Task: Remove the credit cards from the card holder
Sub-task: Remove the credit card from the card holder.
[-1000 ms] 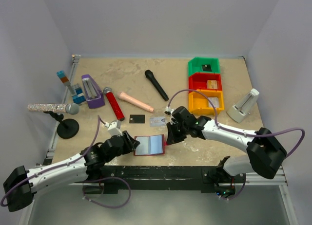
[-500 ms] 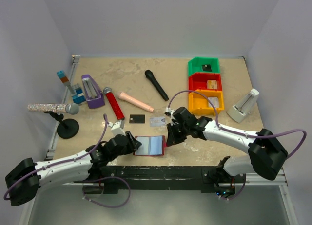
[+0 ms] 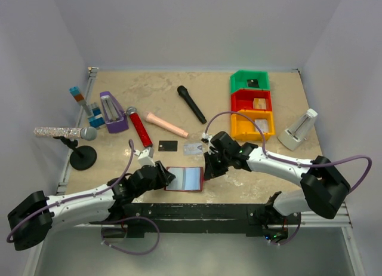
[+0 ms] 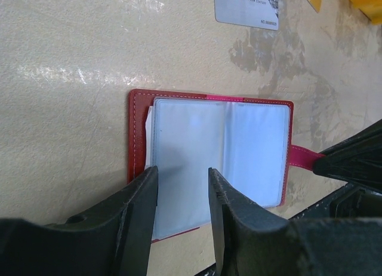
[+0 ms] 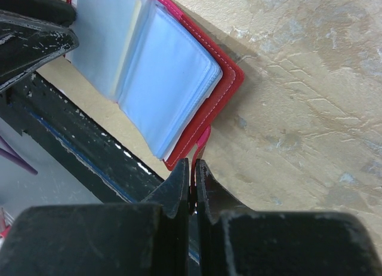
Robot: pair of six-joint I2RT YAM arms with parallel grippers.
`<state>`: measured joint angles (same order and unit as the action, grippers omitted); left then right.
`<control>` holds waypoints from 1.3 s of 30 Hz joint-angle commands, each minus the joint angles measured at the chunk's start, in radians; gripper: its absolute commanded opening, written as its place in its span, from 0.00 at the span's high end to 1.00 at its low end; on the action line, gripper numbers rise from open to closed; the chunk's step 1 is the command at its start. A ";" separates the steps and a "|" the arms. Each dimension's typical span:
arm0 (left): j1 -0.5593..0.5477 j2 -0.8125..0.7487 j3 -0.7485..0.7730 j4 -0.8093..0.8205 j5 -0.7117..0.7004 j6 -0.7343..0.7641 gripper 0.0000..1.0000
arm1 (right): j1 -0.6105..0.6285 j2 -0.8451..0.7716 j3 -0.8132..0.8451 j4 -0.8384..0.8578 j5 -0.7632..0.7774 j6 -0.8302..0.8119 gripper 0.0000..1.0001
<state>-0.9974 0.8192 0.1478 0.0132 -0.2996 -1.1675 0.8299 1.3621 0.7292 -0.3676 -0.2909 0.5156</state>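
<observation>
The dark red card holder lies open near the table's front edge, with its pale blue sleeves facing up. My right gripper is shut on the holder's small red tab at the holder's right side. My left gripper is open, and its fingertips straddle the left sleeve page from the near side. No card shows in the sleeves. A silver-grey credit card and a black credit card lie flat on the table just beyond the holder. The silver one also shows in the left wrist view.
A red microphone, a peach cylinder and a black microphone lie further back. Green, red and yellow bins stand at the back right. A microphone stand is at the left. The black front rail runs close in front of the holder.
My left arm has reached further right, bringing its open gripper over the holder's left page. The right gripper has kept its hold on the tab.
</observation>
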 commanded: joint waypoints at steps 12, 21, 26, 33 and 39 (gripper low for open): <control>-0.004 -0.074 -0.028 -0.116 -0.047 -0.034 0.55 | -0.003 -0.003 0.027 0.016 -0.030 -0.011 1.00; -0.004 -0.020 -0.040 0.054 0.023 0.017 0.56 | -0.002 0.015 0.036 0.021 -0.047 -0.011 1.00; -0.004 -0.008 -0.047 0.142 0.065 0.058 0.56 | -0.003 0.023 0.038 0.024 -0.057 -0.012 1.00; -0.004 0.063 -0.037 0.203 0.122 0.080 0.56 | -0.002 0.029 0.039 0.029 -0.065 -0.012 1.00; -0.004 0.103 -0.043 0.284 0.162 0.086 0.56 | -0.003 0.029 0.041 0.029 -0.070 -0.012 1.00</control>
<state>-0.9974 0.9043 0.1131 0.2008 -0.2005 -1.1080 0.8299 1.3888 0.7311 -0.3702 -0.3328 0.5152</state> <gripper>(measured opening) 0.439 0.033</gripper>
